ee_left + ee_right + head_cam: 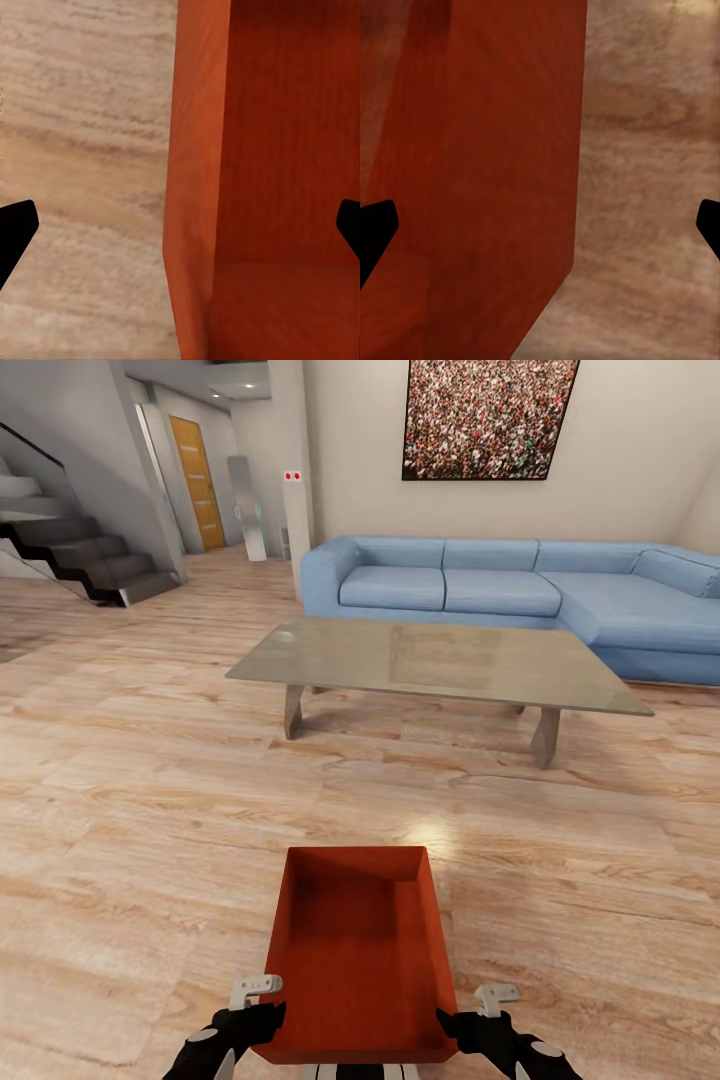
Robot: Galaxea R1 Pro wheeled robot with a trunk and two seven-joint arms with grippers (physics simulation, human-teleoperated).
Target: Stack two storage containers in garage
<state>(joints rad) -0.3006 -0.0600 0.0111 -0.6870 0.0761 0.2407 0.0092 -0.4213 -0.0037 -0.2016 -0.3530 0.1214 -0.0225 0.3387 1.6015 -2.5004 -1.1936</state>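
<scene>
From the head camera I see one orange-red bin, smooth-walled, rectangular and open-topped, sitting low in front of me over pale wood plank floor. My left gripper is at its near left corner and my right gripper at its near right corner. Beyond stand a grey slab-topped low table and a blue corner sofa.

On the left wrist camera, the bin's side wall runs between the spread black fingers, one outside over the planks, one inside the bin.

On the right wrist camera, the fingers are likewise spread, straddling the bin's wall.
</scene>
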